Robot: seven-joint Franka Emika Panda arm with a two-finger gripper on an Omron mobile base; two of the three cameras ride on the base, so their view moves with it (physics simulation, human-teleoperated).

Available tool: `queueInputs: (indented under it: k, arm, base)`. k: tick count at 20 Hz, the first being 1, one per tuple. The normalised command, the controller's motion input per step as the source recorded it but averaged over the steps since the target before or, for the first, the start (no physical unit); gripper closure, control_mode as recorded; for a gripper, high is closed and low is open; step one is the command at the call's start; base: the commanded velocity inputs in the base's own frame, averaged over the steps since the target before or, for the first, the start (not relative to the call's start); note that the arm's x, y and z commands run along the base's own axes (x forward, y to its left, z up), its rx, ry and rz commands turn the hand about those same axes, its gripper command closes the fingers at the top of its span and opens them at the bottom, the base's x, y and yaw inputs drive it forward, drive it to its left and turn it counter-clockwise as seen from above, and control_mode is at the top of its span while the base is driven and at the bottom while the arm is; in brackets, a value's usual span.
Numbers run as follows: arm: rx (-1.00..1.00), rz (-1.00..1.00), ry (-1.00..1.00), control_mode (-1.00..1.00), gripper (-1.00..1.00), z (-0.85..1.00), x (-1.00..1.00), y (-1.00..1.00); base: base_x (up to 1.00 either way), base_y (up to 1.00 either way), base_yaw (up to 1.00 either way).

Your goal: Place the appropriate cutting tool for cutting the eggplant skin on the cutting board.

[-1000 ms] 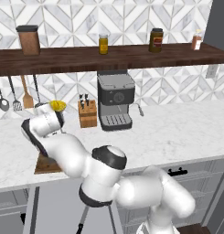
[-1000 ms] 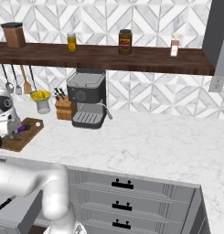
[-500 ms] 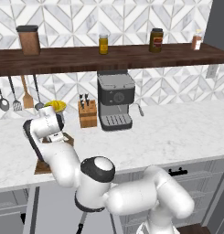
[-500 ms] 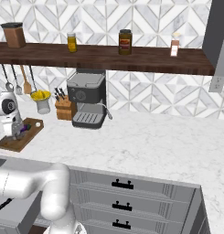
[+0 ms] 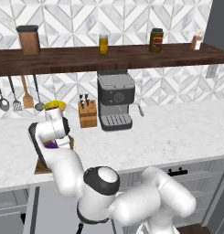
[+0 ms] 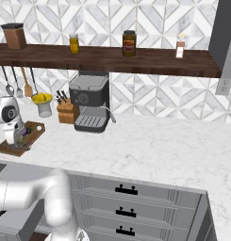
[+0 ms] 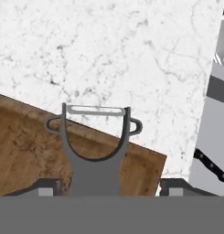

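Evidently the hand (image 7: pixel 104 189) is open around the peeler (image 7: pixel 96 146), whose forked blade juts ahead over the corner of the cutting board (image 7: pixel 26 146). Fingertips show apart below; the eggplant (image 5: pixel 51 145) barely peeks past the arm.

A rendered kitchen: marble counter (image 6: pixel 150 150), espresso machine (image 5: pixel 114 100) at centre, jar shelf (image 5: pixel 109 57) above, drawers (image 6: pixel 124 202) below.
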Motion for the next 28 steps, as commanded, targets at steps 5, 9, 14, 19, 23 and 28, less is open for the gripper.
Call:
queueInputs:
  k: [5,9,14,19,23,28]
  arm:
    - [0.09,0.0,-0.11,-1.0,-1.0,0.09,-0.53,-0.28]
    - [0.08,0.0,-0.11,-1.0,-1.0,0.47,-0.86,-0.42]
    - [0.1,0.0,-0.07,-1.0,-1.0,0.44,-0.66,-0.75]
    - [0.1,-0.02,-0.02,-1.0,-1.0,0.41,-0.23,-0.99]
    - [0.09,0.0,-0.02,-1.0,-1.0,0.49,-0.02,-1.0]
    - [0.05,0.0,-0.05,-1.0,-1.0,0.57,0.0,-1.0]
  base:
    - [0.0,0.0,0.0]
    - [0.0,0.0,0.0]
    - [0.0,0.0,0.0]
    - [0.0,0.0,0.0]
    - [0.0,0.0,0.0]
    - [0.0,0.0,0.0]
